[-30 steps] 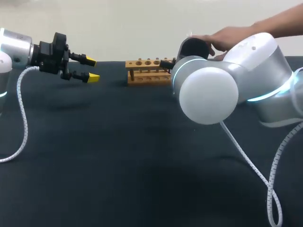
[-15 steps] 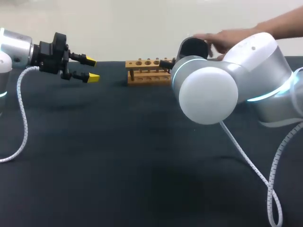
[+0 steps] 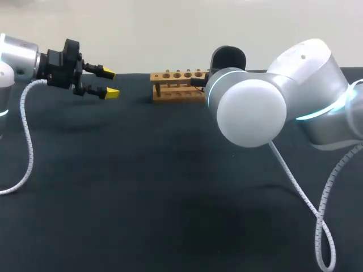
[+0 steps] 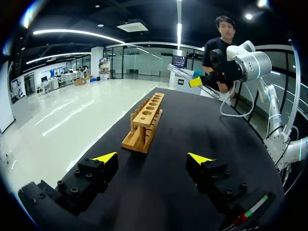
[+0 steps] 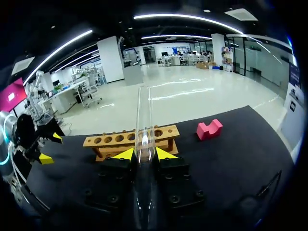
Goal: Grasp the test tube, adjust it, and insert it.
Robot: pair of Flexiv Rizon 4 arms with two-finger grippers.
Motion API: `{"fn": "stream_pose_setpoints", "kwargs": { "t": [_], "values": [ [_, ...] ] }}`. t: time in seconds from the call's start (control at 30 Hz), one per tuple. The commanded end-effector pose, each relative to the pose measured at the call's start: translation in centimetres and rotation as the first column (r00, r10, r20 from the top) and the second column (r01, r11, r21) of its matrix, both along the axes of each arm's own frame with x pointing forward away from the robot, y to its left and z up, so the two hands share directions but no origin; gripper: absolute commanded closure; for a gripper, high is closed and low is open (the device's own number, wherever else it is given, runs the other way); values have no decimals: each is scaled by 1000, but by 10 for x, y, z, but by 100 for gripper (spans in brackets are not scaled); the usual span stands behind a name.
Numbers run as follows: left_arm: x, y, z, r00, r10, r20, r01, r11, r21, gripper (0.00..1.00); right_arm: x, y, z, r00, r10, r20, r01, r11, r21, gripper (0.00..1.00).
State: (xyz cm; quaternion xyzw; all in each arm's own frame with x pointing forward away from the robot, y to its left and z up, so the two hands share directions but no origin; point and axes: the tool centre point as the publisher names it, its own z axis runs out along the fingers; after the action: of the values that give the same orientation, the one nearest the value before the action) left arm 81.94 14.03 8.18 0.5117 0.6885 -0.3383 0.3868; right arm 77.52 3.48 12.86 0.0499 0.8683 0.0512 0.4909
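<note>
Test tube (image 5: 143, 125) sits clamped in the right jaws, close beside the wooden rack (image 3: 177, 85) at 12 o'clock on the bench (image 3: 170, 187), left jaws wide and empty at 10 o'clock; grasp seemingly done, next it needs tipping upright over a hole.

No readable text, label, number or sign on the wooden rack (image 3: 177, 85), the test tube (image 5: 144, 120) or the table (image 3: 142, 187)

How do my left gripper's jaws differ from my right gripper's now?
The left gripper has its jaws wide apart and empty; the right gripper has its jaws shut on the test tube. The left gripper is off one end of the wooden rack, the right gripper by the other end. Both have yellow tips.
</note>
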Motion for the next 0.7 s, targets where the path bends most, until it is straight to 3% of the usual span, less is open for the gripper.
{"fn": "stream_pose_setpoints", "kwargs": {
  "t": [0.03, 0.7],
  "values": [
    [-2, 0, -1, 1000, 4, 7, -4, 1000, -2, 0, 12, 3, -10, 1000, 17, -5, -17, 1000, -26, 100],
    [-2, 0, -1, 1000, 4, 7, -4, 1000, -2, 0, 41, 20, -43, 995, 69, -69, -71, 997, -34, 100]
  ]
}}
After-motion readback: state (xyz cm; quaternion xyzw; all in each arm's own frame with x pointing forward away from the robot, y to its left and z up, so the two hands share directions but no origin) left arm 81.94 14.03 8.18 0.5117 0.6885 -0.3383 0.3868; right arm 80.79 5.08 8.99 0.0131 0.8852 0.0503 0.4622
